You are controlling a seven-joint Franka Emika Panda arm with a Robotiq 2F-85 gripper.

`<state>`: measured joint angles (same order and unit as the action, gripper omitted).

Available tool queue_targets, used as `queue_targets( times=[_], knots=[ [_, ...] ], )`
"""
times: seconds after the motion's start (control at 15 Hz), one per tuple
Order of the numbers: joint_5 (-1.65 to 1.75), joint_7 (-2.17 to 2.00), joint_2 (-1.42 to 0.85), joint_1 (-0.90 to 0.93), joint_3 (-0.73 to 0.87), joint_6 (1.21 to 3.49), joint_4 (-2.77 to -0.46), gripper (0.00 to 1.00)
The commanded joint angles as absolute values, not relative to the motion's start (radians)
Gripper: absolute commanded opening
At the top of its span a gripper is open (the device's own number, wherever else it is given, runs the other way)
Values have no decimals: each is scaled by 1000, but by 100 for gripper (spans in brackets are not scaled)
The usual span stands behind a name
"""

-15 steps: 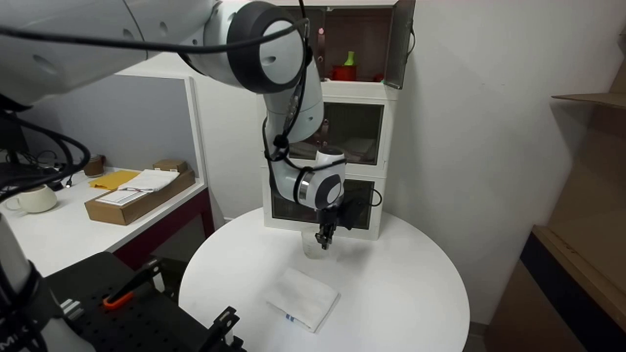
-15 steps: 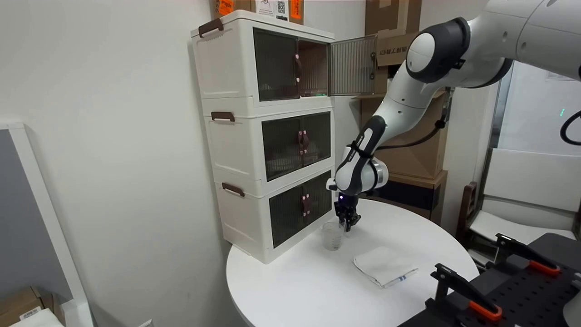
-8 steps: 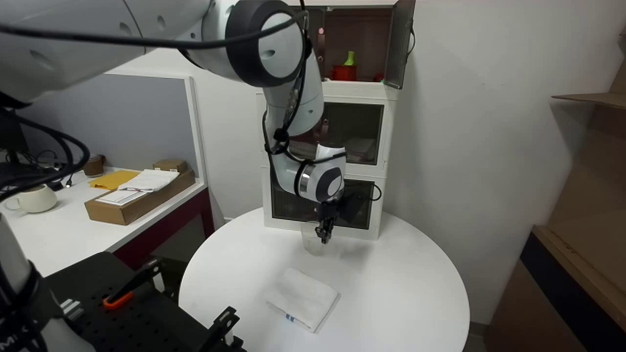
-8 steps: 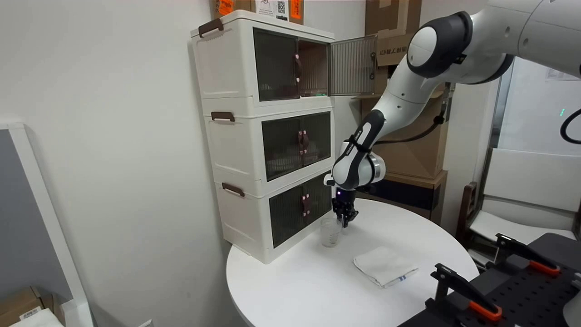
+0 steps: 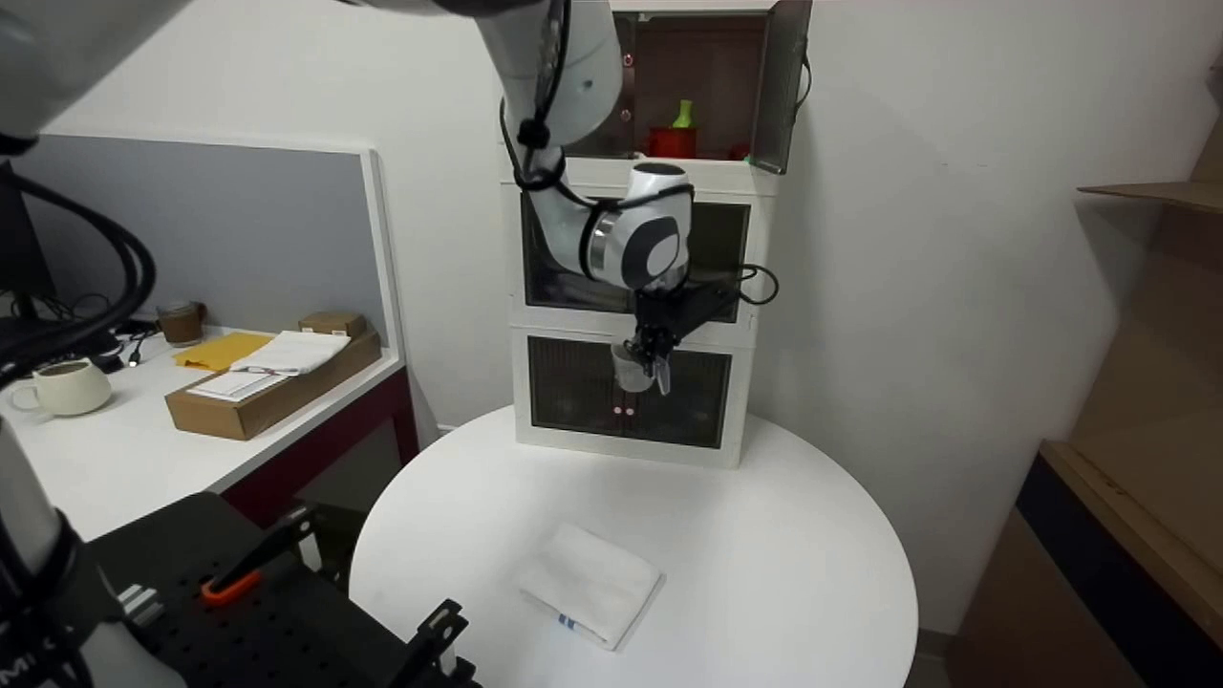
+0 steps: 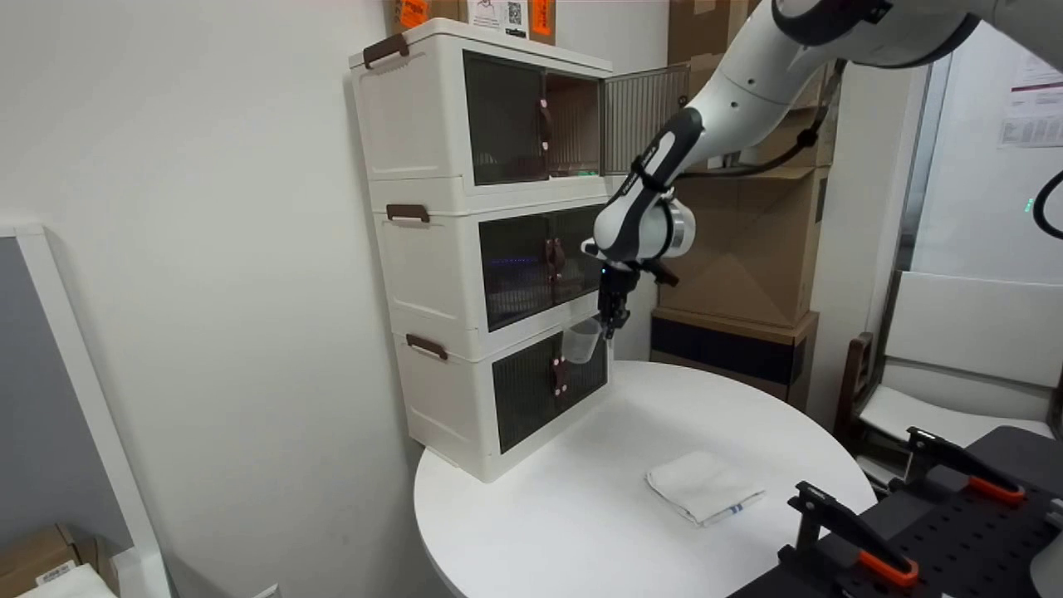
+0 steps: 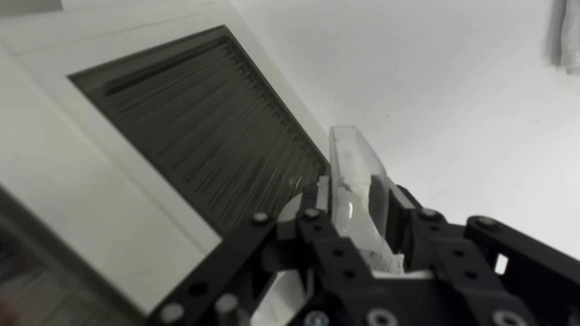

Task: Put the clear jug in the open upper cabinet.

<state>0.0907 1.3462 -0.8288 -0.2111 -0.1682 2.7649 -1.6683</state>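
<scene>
The clear jug point(image 5: 631, 370) hangs in the air in front of the lowest cabinet unit, slightly tilted; it also shows in an exterior view point(image 6: 580, 342). My gripper point(image 5: 654, 357) is shut on its handle, with the jug body beside the fingers. In the wrist view the clear handle of the jug point(image 7: 349, 158) stands between the two pads of the gripper point(image 7: 360, 194), and the jug body is mostly hidden behind the fingers. The open upper cabinet point(image 5: 707, 57) is above the gripper, its brown inside also showing in an exterior view point(image 6: 575, 124).
The cabinet's open door point(image 5: 782, 91) sticks out on one side; its other door point(image 6: 507, 120) is shut. A red pot point(image 5: 672, 143) and a green item point(image 5: 683, 115) stand inside. A folded white cloth point(image 5: 590, 585) lies on the round table point(image 5: 764, 573). Cardboard boxes point(image 6: 731, 249) stand behind the arm.
My gripper has lifted the jug off the table and up in front of the lowest cabinet unit. The whole arm has risen. The cloth and the cabinet doors have not moved.
</scene>
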Motion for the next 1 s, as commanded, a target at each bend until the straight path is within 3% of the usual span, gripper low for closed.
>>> queue_targets(
  times=[0.0,0.53,0.93],
  knots=[
    [63,1242,-626,-213,-154,2694,-1800,7],
    [-65,1312,-333,-222,-162,2222,-1863,7],
    [-40,1239,-166,-169,-76,2339,-1918,7]
  ],
)
